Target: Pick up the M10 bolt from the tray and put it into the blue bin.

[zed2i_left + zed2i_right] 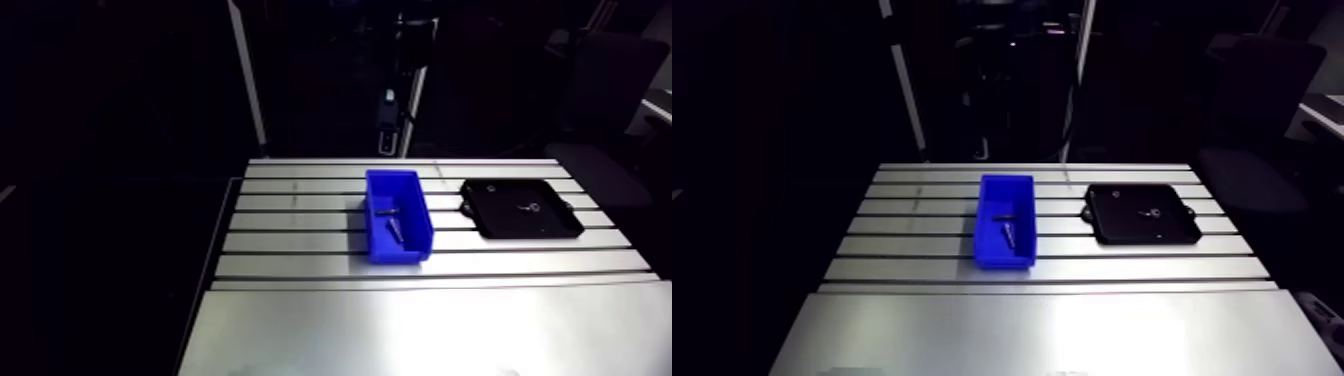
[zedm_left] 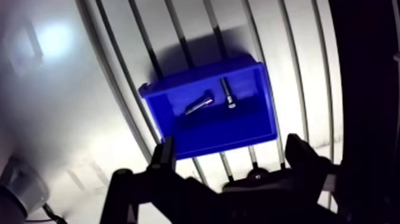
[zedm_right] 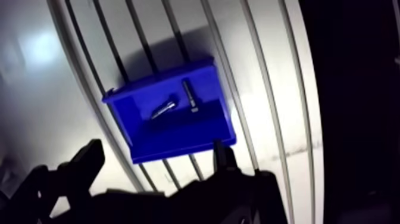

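Gripper in the wrist view: both fingers are spread wide with nothing between them, so the jaws are released and empty. It hangs above the table, not touching anything.

Blue bin sits just ahead of the fingertips, open side up, on the slotted part of the table. There are two bolts inside, on the bin floor:
- brighter bolt, lying at a slant
- darker bolt, just beside it, head towards the gripper

They lie close together, and I can't tell if they touch. I also can't tell which one is the M10, as both are too small to read.

Arm view: the near strip of table in the lower half of the frame is a smooth plate. The slots run across the middle band. The bin is about centre frame, long side running away from the camera, with both bolts visible as small dark marks inside it. Black tray is to the right of the bin, same band, clearly apart from it and flat on the table. One small ring-shaped piece shows bright near the tray's middle, and I can't make out what it is. No bolt shape is visible on the tray.
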Robot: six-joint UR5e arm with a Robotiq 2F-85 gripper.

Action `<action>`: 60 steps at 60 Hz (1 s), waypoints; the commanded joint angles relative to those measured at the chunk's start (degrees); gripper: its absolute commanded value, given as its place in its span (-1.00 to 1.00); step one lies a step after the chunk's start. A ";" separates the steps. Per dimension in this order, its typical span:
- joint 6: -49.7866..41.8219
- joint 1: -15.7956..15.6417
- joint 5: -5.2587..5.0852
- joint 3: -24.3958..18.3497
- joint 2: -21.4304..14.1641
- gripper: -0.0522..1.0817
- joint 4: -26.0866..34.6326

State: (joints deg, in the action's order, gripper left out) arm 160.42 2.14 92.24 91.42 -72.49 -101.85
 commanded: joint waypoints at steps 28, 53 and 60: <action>-61.50 4.54 0.43 -10.88 -7.51 -0.90 14.53; -63.69 5.15 0.27 -9.70 -10.78 -0.90 14.87; -63.87 5.16 0.09 -10.07 -10.70 -0.90 14.89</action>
State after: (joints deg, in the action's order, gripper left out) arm 97.69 7.08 92.51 81.62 -82.62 -87.26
